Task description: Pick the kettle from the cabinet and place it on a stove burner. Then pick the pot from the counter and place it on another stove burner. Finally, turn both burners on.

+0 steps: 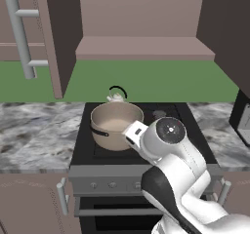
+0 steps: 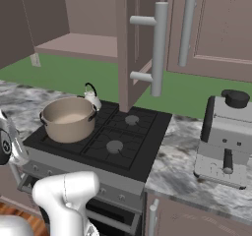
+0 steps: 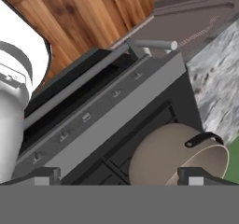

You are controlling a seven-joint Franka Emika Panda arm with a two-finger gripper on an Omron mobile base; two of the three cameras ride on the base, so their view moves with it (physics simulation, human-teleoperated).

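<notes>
Gripper (image 3: pixel 116 176) fingers are spread wide, holding nothing, near the pot (image 3: pixel 175 155). Pot sits on the black cooktop (image 2: pixel 133 146), kettle (image 1: pixel 116 97) right behind it, marbled counter (image 1: pixel 34 133) either side.

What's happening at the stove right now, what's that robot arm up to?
The pot sits on the front-left burner and the kettle behind it on the back-left one, with the wall cabinet above standing open, its shelf bare. The gripper is open and holds nothing; it hangs near the pot, looking down at the row of stove knobs. Whether any burner is lit can't be told.
</notes>
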